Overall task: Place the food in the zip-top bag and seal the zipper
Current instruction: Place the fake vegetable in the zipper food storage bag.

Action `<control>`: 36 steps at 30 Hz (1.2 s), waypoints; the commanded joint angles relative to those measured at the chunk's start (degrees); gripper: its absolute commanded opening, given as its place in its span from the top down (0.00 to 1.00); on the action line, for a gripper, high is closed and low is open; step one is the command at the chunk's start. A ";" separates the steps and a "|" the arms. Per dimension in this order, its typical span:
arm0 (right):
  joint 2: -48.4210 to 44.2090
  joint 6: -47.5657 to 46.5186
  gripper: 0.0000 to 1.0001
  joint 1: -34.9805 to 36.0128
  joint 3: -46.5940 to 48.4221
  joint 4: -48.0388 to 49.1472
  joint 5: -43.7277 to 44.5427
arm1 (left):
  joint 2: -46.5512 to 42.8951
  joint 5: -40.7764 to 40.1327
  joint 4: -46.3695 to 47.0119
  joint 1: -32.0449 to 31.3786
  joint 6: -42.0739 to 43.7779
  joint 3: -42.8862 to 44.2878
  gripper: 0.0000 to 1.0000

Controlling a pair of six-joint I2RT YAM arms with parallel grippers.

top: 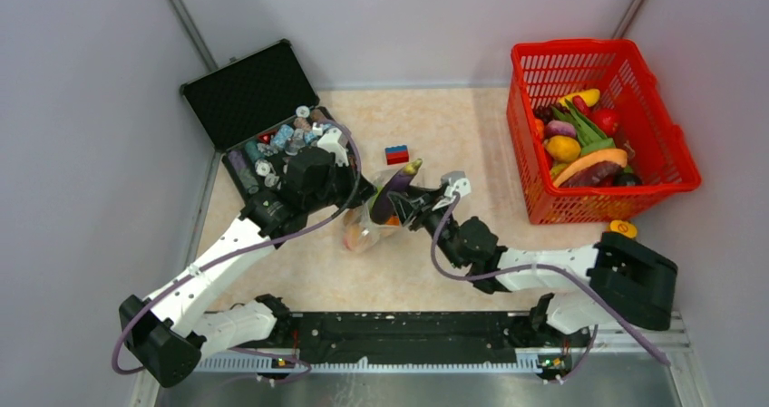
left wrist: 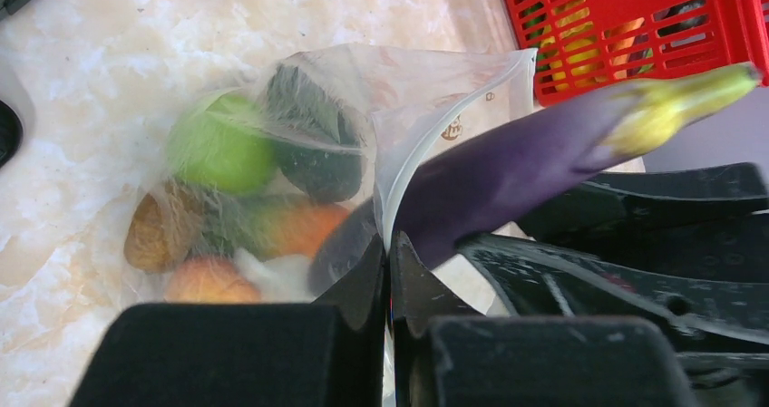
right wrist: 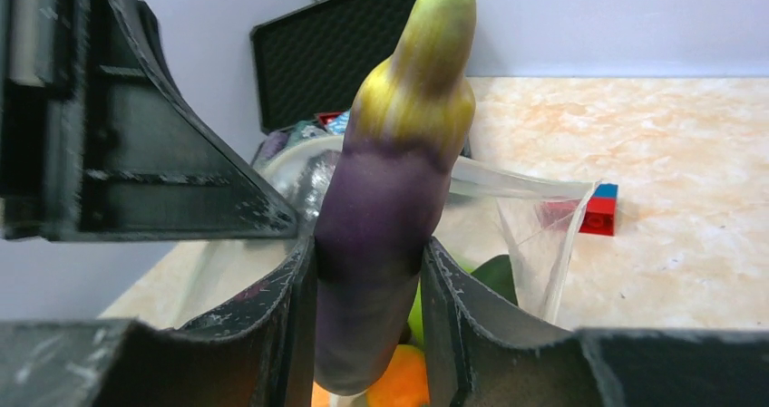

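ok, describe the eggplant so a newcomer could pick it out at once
Between the black case and the red basket is the clear zip-top bag. Poking out of its mouth, gripped by the right tool, is the eggplant. It is the only long purple piece, tipped with a yellow-green stem; the food in the bag is rounder and green or orange.

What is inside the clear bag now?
Through the bag: a green round fruit, a dark green piece, an orange piece, a brown piece, and the eggplant's lower end at the mouth. The left gripper covers the near edge; anything there is hidden.
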 commanded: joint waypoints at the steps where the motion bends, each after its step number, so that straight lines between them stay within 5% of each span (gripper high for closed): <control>1: 8.77 -9.29 1.00 1.81 -2.23 25.65 3.88 | -1.20 0.07 2.06 0.19 -0.06 0.42 1.00; 6: 19.27 -13.04 0.98 3.70 -2.46 41.71 5.26 | -1.43 -0.33 1.75 0.22 0.16 0.51 1.00; 13: 16.73 -6.63 0.97 4.15 0.74 31.79 -1.01 | -1.37 -0.58 1.83 0.19 0.36 0.60 1.00; 20: 6.78 2.60 0.91 4.15 7.06 -0.85 -8.69 | -1.10 -0.51 2.06 0.21 0.42 0.90 1.00; 23: 3.21 4.95 0.70 4.14 8.92 -13.74 -7.74 | -1.26 -0.63 2.06 0.21 0.36 0.78 1.00; 25: 0.52 5.95 0.43 4.10 10.53 -22.56 -5.91 | -1.35 -0.67 1.98 0.23 0.34 0.77 1.00; 27: -2.43 6.57 0.33 3.58 12.18 -29.72 -6.02 | -1.45 -0.62 2.00 0.24 0.30 0.64 1.00; 36: -8.88 12.42 0.26 -3.85 19.73 -51.06 -9.92 | -0.80 0.73 3.01 0.21 -0.43 0.60 1.00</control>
